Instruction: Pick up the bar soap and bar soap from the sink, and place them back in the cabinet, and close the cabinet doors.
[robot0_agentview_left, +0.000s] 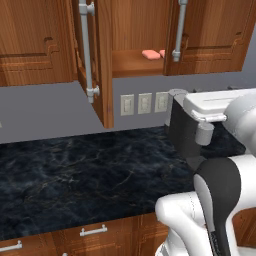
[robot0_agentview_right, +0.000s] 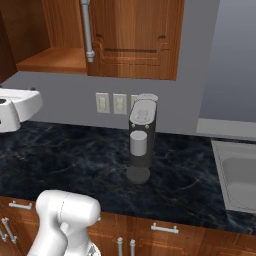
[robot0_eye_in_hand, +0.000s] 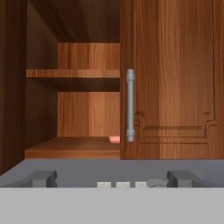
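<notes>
Two small flat salmon-pink rounded bars of soap lie on the bottom shelf of a reddish-brown wooden wall cabinet (robot0_agentview_left: 135, 62). In the left base view the nearer-to-middle bar (robot0_agentview_left: 151, 54) shows whole, while the other bar (robot0_agentview_left: 162, 53) is just to its right, mostly hidden behind the right-hand cabinet door (robot0_agentview_left: 212, 37). That door, a carved wood panel with a long vertical silver bar handle (robot0_eye_in_hand: 130, 105), covers the right part of the cabinet and looks closed. The left-hand cabinet door (robot0_agentview_left: 104, 65), also wood with a long silver bar handle (robot0_agentview_left: 87, 50), stands swung open, its edge jutting out over the tabletop.

The hand (robot0_eye_in_hand: 112, 179) is open and holding nothing — its two dark fingertips sit wide apart at the bottom of the hand view, with the closed door and the open shelves ahead of it.

Below runs a tabletop of dark blue-black marble (robot0_agentview_right: 65, 155). A tall black and grey coffee machine (robot0_agentview_right: 143, 132) stands toward its back edge (pale wall outlets (robot0_agentview_right: 119, 103) are set in the grey wall behind). The grey metal sink (robot0_agentview_right: 240, 175) is set into the tabletop, well to the right of the machine.
</notes>
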